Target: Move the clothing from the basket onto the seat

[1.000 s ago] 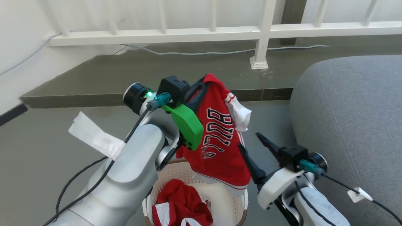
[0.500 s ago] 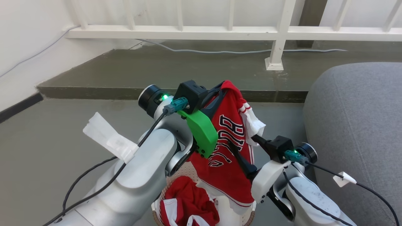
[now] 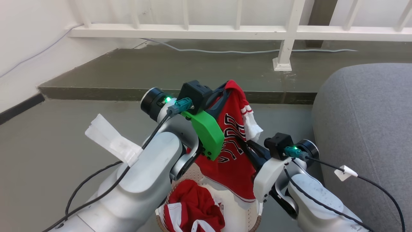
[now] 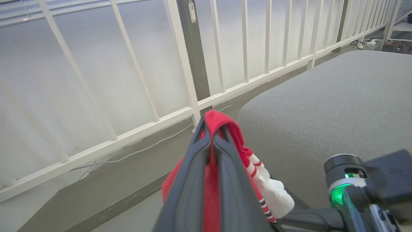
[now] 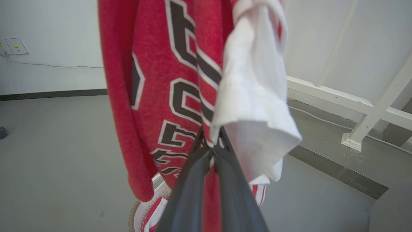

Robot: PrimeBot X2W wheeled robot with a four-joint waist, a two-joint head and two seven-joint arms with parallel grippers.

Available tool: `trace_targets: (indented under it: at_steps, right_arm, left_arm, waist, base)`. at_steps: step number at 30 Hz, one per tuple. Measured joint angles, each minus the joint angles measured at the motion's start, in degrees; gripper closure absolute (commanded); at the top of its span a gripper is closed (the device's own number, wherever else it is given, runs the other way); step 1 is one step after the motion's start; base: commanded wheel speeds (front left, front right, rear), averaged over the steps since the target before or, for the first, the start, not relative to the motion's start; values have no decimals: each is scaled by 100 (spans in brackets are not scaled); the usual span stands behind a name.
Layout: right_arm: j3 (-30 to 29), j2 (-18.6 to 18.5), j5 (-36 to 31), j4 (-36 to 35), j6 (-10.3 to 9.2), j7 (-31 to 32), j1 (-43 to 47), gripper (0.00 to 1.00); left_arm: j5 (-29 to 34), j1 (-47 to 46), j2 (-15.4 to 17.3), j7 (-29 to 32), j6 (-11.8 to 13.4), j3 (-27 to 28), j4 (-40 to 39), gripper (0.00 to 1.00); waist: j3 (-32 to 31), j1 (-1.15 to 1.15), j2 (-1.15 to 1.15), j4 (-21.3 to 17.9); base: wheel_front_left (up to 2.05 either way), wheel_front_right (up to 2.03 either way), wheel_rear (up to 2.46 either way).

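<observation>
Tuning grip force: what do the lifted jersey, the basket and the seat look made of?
Jersey: thin red fabric, matte, hanging in soft folds. Basket: pale, likely plastic, perforated wall. Seat: grey woven upholstery, matte, fine texture.

Left pincer (image 3: pixel 225 87) raised high, clamped on the clothing (image 3: pixel 235 167); right pincer (image 3: pixel 242 144) lower, clamped on it too.

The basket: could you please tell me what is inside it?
A crumpled red-and-white garment lies in the basket; the hanging jersey and left forearm cover the rest.
</observation>
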Motion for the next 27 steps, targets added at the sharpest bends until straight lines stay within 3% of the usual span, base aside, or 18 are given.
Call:
trace_targets:
  at_steps: [6, 15, 17, 18, 19, 27]
  right_arm:
    - [22, -2, 118, 10, 0, 0, -144, 100]
    - [-405, -37, 163, -115, 0, 0, -302, 100]
    - [-497, -92, 163, -163, -1, 0, -304, 100]
    - [-536, -130, 163, -188, -2, 0, -305, 100]
    - [-588, -171, 163, -218, -2, 0, -305, 100]
    - [-967, -399, 164, -514, -94, 0, -347, 100]
  left_arm:
    - [-15, 3, 0, 0, 127, 130, 103, 100]
    - [-112, 231, 169, -87, 263, 266, 311, 100]
    - [-121, 314, 213, -114, 274, 309, 325, 52]
    - [-132, 345, 234, -149, 275, 323, 339, 16]
    - [-154, 375, 249, -156, 276, 342, 347, 0]
    - [-171, 564, 282, -396, 289, 377, 386, 0]
  waist:
    - [43, 0, 0, -126]
    - [103, 0, 0, -331]
    - [113, 0, 0, -373]
    - [118, 0, 0, -393]
    - [122, 0, 0, -411]
    - [142, 0, 0, -495]
  base:
    - [0, 0, 0]
    - [0, 0, 0]
    - [0, 0, 0]
    - [0, 0, 0]
    - [0, 0, 0]
    - [0, 0, 0]
